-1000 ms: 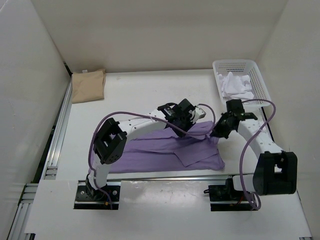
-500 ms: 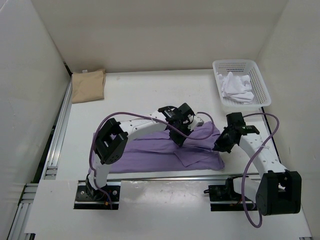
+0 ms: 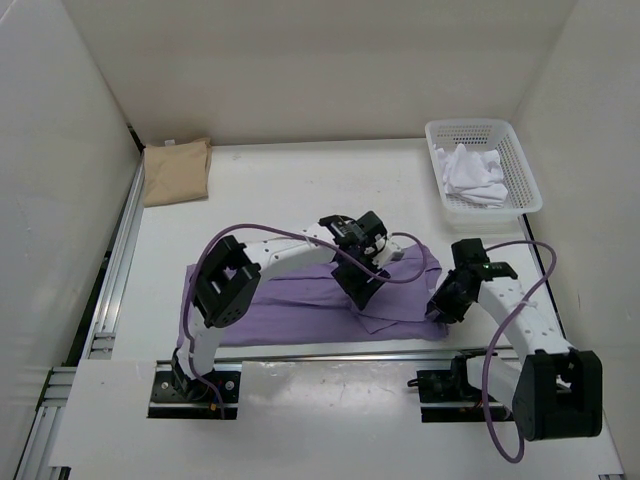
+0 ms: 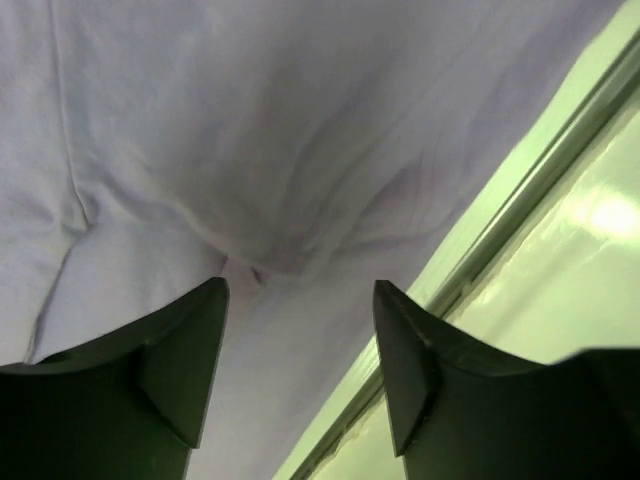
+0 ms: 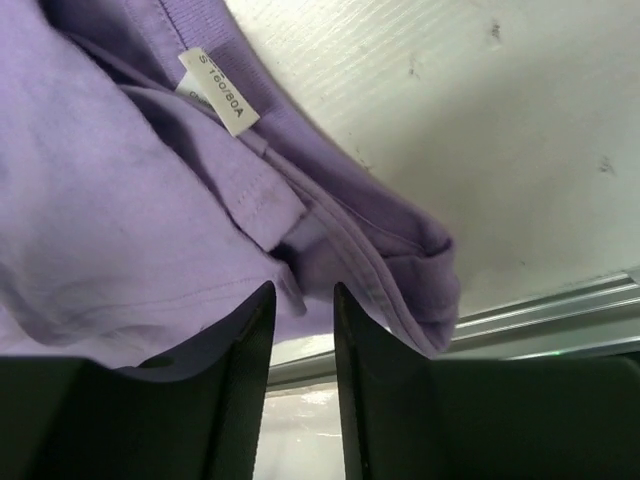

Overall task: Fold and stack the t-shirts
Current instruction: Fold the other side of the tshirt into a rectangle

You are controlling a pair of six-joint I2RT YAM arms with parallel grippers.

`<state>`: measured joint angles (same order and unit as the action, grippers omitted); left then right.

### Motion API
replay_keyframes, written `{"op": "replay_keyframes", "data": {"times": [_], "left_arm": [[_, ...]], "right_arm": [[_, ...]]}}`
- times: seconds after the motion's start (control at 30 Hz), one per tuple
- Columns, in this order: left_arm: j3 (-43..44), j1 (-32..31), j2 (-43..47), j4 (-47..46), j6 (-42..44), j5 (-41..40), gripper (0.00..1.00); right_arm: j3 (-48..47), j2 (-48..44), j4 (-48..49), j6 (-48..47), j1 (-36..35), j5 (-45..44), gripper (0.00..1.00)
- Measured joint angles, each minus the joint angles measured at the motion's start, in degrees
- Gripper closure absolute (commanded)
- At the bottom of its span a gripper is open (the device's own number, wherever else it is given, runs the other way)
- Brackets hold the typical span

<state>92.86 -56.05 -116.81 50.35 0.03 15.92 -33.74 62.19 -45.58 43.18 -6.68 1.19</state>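
The purple shirt [image 3: 300, 310] lies spread out low on the white bench [image 3: 280, 190], near the front edge, just ahead of where the two arms are fixed. It is partly folded, with one flap laid over the right half.

The left tool [image 3: 358, 290] is over the middle of the purple shirt, pointing down at it. From its own camera, the left tool [image 4: 300, 288] has its two dark fingers [image 4: 180, 350] spread wide apart. The shirt [image 4: 250, 130] is right under them, bunched into soft wrinkles. Nothing is pinched between the fingers. A metal rail [image 4: 520, 200] runs beside the cloth.

The right tool [image 3: 440, 305] is at the right end of the purple shirt, by its corner. From its own camera, the right tool [image 5: 303, 292] has its fingers [image 5: 240, 370] only a little way apart, with a thin gap between them. The folded neck edge of the shirt [image 5: 100, 200] sits just past the tips, and the gap looks empty. A small white label [image 5: 218, 90] shows on the neckband. Bare bench [image 5: 450, 120] lies beyond the cloth.

The tan shirt [image 3: 176, 171] is folded flat in the far left corner of the bench, well apart from both tools. The white shirt [image 3: 472, 172] is crumpled inside the white basket [image 3: 480, 127] at the far right.
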Motion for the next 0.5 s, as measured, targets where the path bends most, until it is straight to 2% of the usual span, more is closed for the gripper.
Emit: {"op": "replay_keyframes", "data": {"times": [0.17, 0.27, 0.37, 0.43, 0.5], "left_arm": [[0.00, 1.99, 1.44, 4.22, -0.22, 2.58, 0.24], [-2.40, 7.41, 7.13, 5.01, -0.20, 3.56, 0.25], [-7.06, 19.41, 15.54, 3.23, -0.07, 0.50, 0.27], [-12.37, 29.40, 20.72, 0.07, -0.04, -3.93, 0.29], [-18.47, 39.36, 24.74, -2.45, -0.07, -9.57, 0.30]], "right_arm": [[-3.26, -4.50, -2.78, -0.17, 0.00, -2.89, 0.64], [-7.93, -3.63, -1.86, -0.72, -0.17, -4.13, 0.67], [-13.77, 2.43, 0.57, -1.57, -1.16, -5.16, 0.74], [-17.92, 8.66, 2.01, -2.01, -2.58, -6.08, 0.79], [-22.25, 15.50, 3.50, -2.64, -4.48, -7.28, 0.80]]}}
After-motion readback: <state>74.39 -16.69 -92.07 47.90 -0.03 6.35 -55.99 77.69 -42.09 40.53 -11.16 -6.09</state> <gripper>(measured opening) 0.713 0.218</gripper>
